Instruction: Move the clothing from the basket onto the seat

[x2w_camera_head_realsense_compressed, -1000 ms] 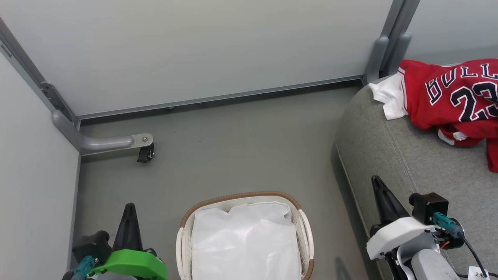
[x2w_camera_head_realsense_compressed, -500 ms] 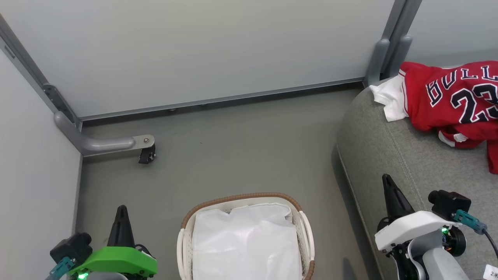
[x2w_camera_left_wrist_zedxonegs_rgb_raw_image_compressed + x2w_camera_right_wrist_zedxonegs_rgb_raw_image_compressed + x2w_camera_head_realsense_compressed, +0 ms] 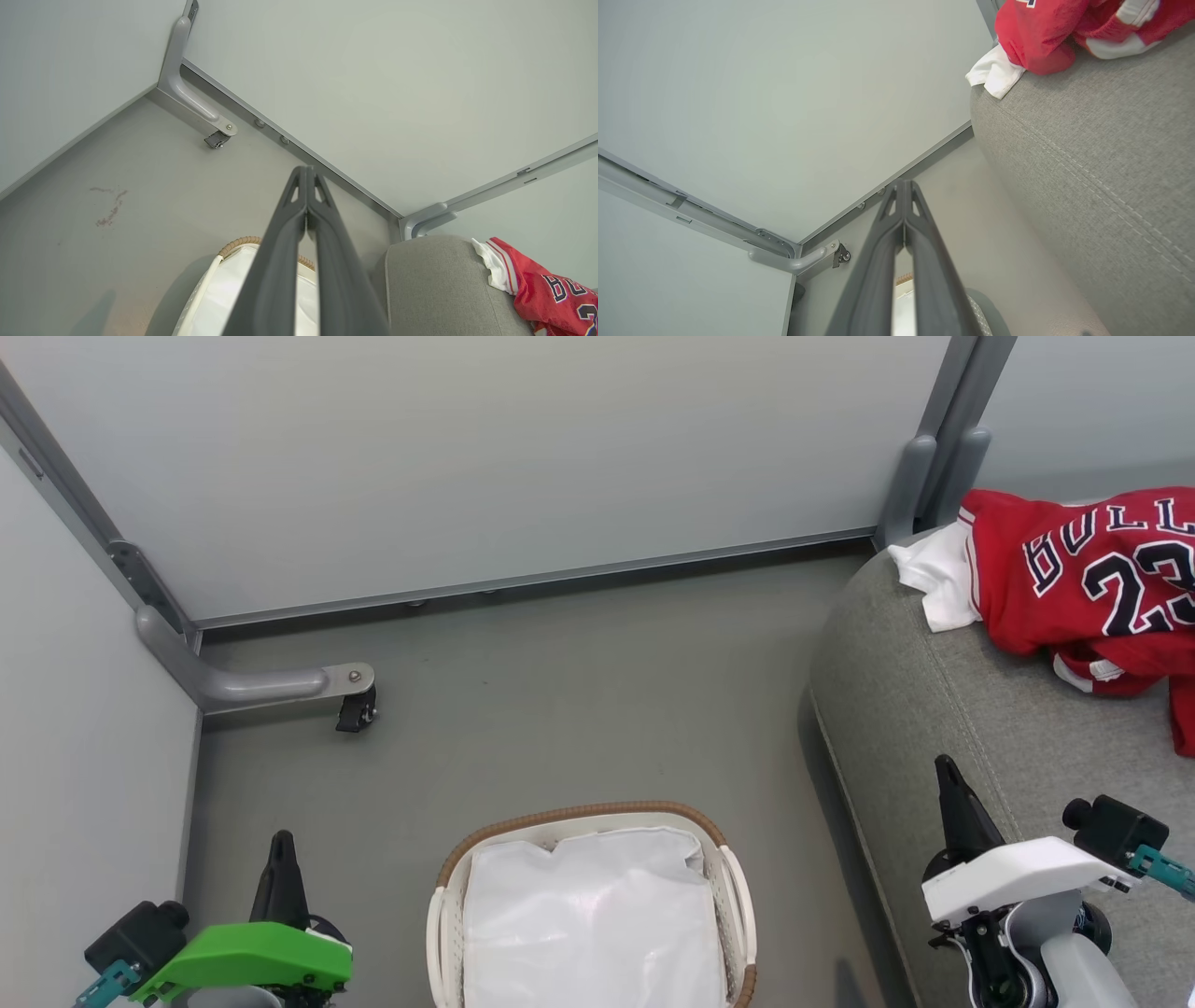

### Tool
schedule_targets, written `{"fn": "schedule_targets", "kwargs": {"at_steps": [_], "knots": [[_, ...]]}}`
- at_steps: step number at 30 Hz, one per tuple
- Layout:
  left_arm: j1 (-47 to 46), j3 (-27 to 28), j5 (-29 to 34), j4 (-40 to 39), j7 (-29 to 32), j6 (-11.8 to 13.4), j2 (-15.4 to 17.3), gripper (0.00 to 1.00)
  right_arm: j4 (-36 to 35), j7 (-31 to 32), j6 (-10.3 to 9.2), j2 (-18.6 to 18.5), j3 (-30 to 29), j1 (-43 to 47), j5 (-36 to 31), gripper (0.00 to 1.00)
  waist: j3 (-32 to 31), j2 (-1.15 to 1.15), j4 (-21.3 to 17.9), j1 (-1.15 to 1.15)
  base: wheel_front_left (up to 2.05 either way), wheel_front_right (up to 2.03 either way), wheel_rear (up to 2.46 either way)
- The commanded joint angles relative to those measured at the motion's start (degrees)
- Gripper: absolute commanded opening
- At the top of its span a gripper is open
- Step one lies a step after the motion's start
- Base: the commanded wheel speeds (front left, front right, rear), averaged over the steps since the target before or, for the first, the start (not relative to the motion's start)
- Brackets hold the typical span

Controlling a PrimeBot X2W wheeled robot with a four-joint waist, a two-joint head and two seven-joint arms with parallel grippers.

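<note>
Now the red jersey [image 3: 1083,574], lettered "BULLS 23" in black, lies crumpled on the far end of the grey woven seat [image 3: 943,709], at the right edge of the head view. A small white cloth [image 3: 938,583] sits touching the jersey's left side, right at the cushion's rounded corner. A second red garment [image 3: 1106,672] with white trim pokes out from under the jersey.

On the grey floor [image 3: 560,691] to the left of the seat stands the white slatted basket [image 3: 733,887] with its brown woven rim. Inside it lies a smooth glossy white liner sheet [image 3: 593,924].

The left gripper [image 3: 280,845] hangs over the floor to the left of the basket, apart from it. Its jaws are pressed together and hold nothing, as the left wrist view shows. The right gripper [image 3: 945,767] hangs over the seat's near edge, well apart from the clothing. Its jaws are likewise pressed together and empty.

Pale wall panels [image 3: 513,457] meet behind the floor, and a small black caster [image 3: 353,709] stands beneath a grey bracket at the left corner.
</note>
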Motion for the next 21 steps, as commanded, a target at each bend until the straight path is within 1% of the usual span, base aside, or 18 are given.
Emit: {"fn": "schedule_targets", "kwargs": {"at_steps": [1, 21], "knots": [[-1.72, 0.41, -1.88, -1.05, 0.53, -0.54, 0.19, 0.0, -1.16, 0.5, -0.02, -0.33, -0.37, -0.04, 2.18, 0.0, -0.04, 0.0, 0.02, 0.0, 0.0, 0.0, 0.0], [-2.52, 2.33, -14.58, -2.05, 4.35, -1.63, 0.25, 0.0, -2.77, 4.32, -0.03, -0.46, -1.85, 0.7, 16.38, 0.0, -0.61, 0.0, 0.3, 0.0, 0.0, 0.0, 0.0]]}}
